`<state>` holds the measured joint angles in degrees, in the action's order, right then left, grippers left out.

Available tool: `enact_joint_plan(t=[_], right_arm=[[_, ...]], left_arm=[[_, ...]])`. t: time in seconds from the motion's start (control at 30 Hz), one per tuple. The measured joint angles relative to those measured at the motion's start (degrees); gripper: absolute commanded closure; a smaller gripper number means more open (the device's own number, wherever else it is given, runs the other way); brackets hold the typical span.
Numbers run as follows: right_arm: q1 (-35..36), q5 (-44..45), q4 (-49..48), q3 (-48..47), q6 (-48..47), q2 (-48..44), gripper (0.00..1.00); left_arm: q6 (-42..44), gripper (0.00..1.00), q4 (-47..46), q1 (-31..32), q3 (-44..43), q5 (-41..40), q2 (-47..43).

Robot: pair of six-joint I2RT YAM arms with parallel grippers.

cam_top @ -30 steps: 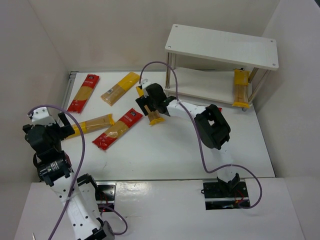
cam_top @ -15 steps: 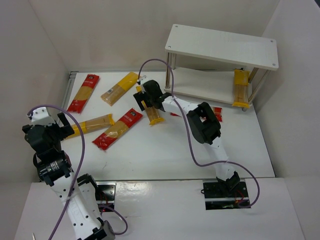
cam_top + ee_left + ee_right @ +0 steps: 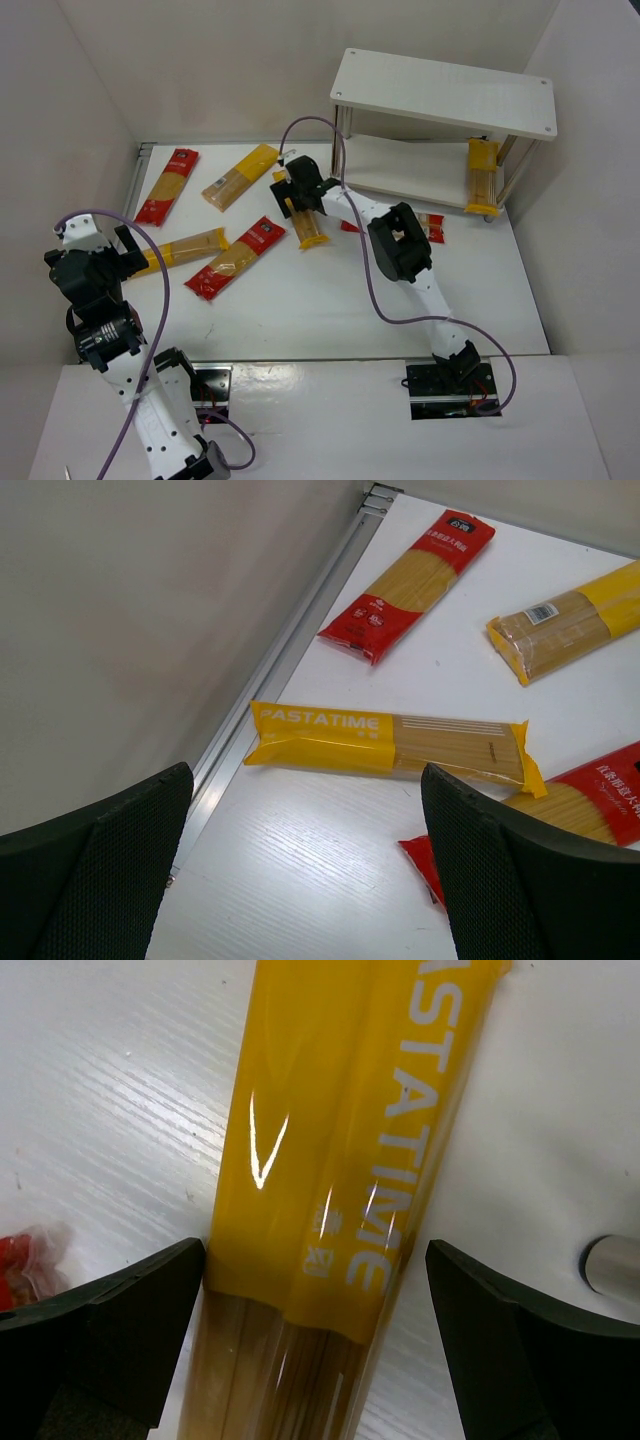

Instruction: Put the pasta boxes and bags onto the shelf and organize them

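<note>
My right gripper (image 3: 299,192) (image 3: 315,1260) is open and low over a yellow PASTATIME spaghetti pack (image 3: 309,228) (image 3: 340,1150) on the table; the jaws straddle the pack's width. My left gripper (image 3: 92,262) (image 3: 305,780) is open and empty above the table's left edge. Before it lie a yellow pack (image 3: 187,247) (image 3: 390,742), a red pack (image 3: 236,257) (image 3: 590,802), another red pack (image 3: 167,185) (image 3: 412,583) and a yellow-and-clear pack (image 3: 240,176) (image 3: 570,623). A yellow pack (image 3: 482,177) lies on the lower tier of the white shelf (image 3: 445,92).
A red pack (image 3: 431,228) lies partly hidden behind the right arm, in front of the shelf. A metal rail (image 3: 290,670) runs along the left wall. White walls close in the table on the left, back and right.
My right gripper has slid a little toward the back along the yellow pack, and its elbow has swung left. The left arm has not moved.
</note>
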<state>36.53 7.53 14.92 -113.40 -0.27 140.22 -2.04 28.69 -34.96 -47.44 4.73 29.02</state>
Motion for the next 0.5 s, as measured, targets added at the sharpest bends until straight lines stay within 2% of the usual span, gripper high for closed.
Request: enact_joint_plan(t=[0.1,0.2,0.27,0.3,0.5], right_arm=[[-0.17,-0.52,2.73,-3.69,0.11,1.84,0.00],[-0.33,-0.81,4.85,-6.05,0.42,2.95,0.23],[-0.31,-0.90,5.31,-6.32,0.48,3.06,0.76],[-0.28,-0.72,5.53,-6.84,0.92,3.06,1.00],[1.16,1.84,5.73,-6.82,-0.66,2.16,1.00]], left_arm=[[0.00,0.00,0.00,0.00,0.00,0.00,0.00],[0.00,0.00,0.00,0.00,0.00,0.00,-0.02],[0.00,0.00,0.02,0.00,0.00,0.00,-0.02],[0.00,0.00,0.00,0.00,0.00,0.00,0.00],[0.00,0.00,0.00,0.00,0.00,0.02,-0.02]])
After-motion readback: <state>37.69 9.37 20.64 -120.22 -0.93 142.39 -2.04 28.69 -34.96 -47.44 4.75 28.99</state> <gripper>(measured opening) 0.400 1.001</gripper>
